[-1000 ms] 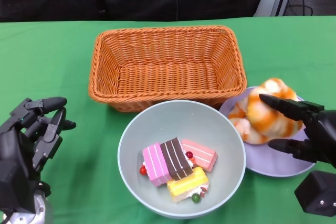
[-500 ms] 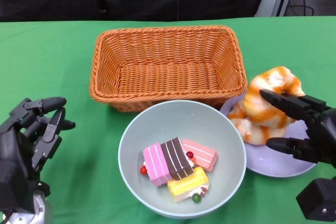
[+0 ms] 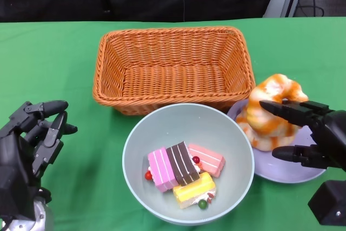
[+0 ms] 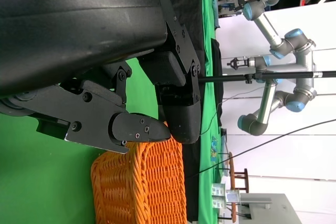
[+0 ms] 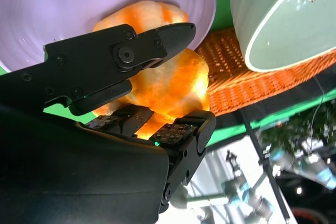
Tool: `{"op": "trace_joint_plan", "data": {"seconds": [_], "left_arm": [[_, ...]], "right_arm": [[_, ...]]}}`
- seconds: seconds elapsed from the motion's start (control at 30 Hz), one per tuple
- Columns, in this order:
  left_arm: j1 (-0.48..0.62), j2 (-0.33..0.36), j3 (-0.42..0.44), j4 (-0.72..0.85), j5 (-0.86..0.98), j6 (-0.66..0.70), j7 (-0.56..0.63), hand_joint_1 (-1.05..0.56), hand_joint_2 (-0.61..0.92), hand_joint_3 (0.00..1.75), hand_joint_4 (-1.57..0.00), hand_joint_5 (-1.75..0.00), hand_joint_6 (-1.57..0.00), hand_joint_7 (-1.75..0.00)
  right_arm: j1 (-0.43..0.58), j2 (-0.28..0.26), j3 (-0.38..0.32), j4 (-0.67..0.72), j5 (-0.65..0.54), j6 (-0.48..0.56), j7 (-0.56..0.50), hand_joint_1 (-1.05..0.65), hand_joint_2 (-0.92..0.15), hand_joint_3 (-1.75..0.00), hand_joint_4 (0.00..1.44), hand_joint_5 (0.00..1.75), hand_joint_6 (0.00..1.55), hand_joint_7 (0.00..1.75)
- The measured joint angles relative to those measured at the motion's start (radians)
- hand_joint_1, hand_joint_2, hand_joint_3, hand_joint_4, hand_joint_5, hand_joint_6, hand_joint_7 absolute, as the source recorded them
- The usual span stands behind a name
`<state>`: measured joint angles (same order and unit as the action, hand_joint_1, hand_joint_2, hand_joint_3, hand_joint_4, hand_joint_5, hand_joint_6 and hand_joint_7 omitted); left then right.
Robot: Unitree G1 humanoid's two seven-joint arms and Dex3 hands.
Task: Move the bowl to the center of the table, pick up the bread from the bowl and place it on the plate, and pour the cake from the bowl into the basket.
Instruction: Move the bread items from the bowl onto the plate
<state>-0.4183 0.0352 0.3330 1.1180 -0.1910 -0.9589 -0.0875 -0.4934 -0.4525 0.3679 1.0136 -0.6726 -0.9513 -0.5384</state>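
While the green counter [image 3: 65, 63] lies under everything, the right hand [image 3: 316, 136] at about four o'clock has its fingers [image 3: 284, 109] wrapped on the bread [image 3: 273, 106]. From the head view one black finger lies across the top of the orange-and-white loaf and another reaches in lower down, beside the plate's bare rim. The right wrist view shows it plainer: a finger presses the loaf from one side, padded fingertips [image 5: 178, 129] press it from the other, so the bread is gripped between them. The loaf sits over the lilac plate [image 3: 286, 169]; whether it rests on the plate or hangs just clear of it I cannot tell.

At eight o'clock the left hand [image 3: 32, 136] hovers above the counter, fingers curled loosely forward, tips nearly together, nothing in them and nothing touched. Its wrist view shows the dark fingers [image 4: 136, 127] nearly closed, with the wicker beyond them.

Dead centre, toward six o'clock, stands the pale green bowl [image 3: 162, 128], touching the plate's edge at its three o'clock side. Inside lies the cake [image 3: 184, 171]: pink, brown, and yellow striped slices bunched together, with small red and green beads beside them. The orange basket [image 3: 173, 68] stands at twelve o'clock, just behind the bowl.
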Motion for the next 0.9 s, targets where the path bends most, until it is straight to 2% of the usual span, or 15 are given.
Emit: {"op": "trace_joint_plan", "data": {"seconds": [0.23, 0.4, 0.47, 0.5, 0.53, 0.6, 0.63, 0.73, 0.8, 0.9], "left_arm": [[0.000, 0.001, 0.002, -0.004, -0.007, 0.000, -0.010, -0.23, 0.92, 0.26, -0.85, -1.23, -0.96, -0.74], [0.000, 0.001, 0.010, -0.004, -0.011, 0.000, -0.023, -0.23, 0.92, 0.26, -0.87, -1.24, -0.97, -0.74], [0.000, 0.001, 0.011, -0.004, -0.010, 0.000, -0.023, -0.23, 0.92, 0.26, -0.87, -1.25, -0.98, -0.74], [0.000, 0.001, 0.011, -0.004, -0.009, 0.000, -0.022, -0.23, 0.92, 0.26, -0.87, -1.25, -0.98, -0.74], [0.000, 0.001, 0.011, -0.004, -0.007, 0.000, -0.022, -0.23, 0.92, 0.26, -0.86, -1.25, -0.98, -0.74], [0.000, 0.001, 0.011, -0.004, -0.006, 0.000, -0.020, -0.23, 0.92, 0.26, -0.86, -1.24, -0.98, -0.74], [0.000, 0.001, 0.011, -0.004, -0.006, 0.000, -0.020, -0.23, 0.92, 0.27, -0.86, -1.25, -0.97, -0.74], [0.000, 0.002, 0.011, -0.004, -0.005, 0.003, -0.020, -0.22, 0.92, 0.28, -0.86, -1.25, -0.97, -0.74], [0.000, 0.003, 0.011, -0.004, -0.003, 0.004, -0.020, -0.23, 0.92, 0.27, -0.86, -1.25, -0.98, -0.75], [0.000, 0.007, 0.011, -0.004, 0.001, 0.004, -0.019, -0.24, 0.92, 0.27, -0.85, -1.25, -0.97, -0.76]], "right_arm": [[0.039, -0.002, -0.035, -0.071, 0.039, 0.029, 0.053, -0.67, -0.92, -0.04, 1.12, 0.15, 0.58, 0.02], [0.076, -0.004, -0.045, -0.136, 0.039, 0.056, 0.070, -0.67, -0.92, -0.04, 1.16, 0.20, 0.61, 0.03], [0.086, -0.005, -0.053, -0.156, 0.039, 0.064, 0.073, -0.67, -0.92, -0.04, 0.97, 0.67, 0.62, 0.01], [0.088, -0.006, -0.058, -0.164, 0.039, 0.067, 0.073, -0.67, -0.92, -0.05, 0.92, 0.83, 0.63, 0.00], [0.089, -0.007, -0.061, -0.170, 0.039, 0.068, 0.072, -0.68, -0.92, -0.05, 0.88, 0.93, 0.64, 0.00], [0.091, -0.007, -0.068, -0.177, 0.038, 0.067, 0.072, -0.68, -0.92, -0.06, 0.86, 0.98, 0.64, 0.00], [0.092, -0.008, -0.070, -0.178, 0.038, 0.067, 0.072, -0.69, -0.92, -0.06, 0.84, 0.99, 0.64, 0.00], [0.093, -0.014, -0.074, -0.182, 0.038, 0.067, 0.073, -0.68, -0.92, -0.06, 0.83, 0.79, 0.63, 0.00], [0.093, -0.019, -0.077, -0.192, 0.038, 0.071, 0.085, -0.68, -0.92, -0.05, 0.85, 0.56, 0.64, 0.00], [0.095, -0.021, -0.086, -0.211, 0.039, 0.075, 0.086, -0.69, -0.92, -0.07, 0.84, 0.38, 0.67, 0.01]]}}
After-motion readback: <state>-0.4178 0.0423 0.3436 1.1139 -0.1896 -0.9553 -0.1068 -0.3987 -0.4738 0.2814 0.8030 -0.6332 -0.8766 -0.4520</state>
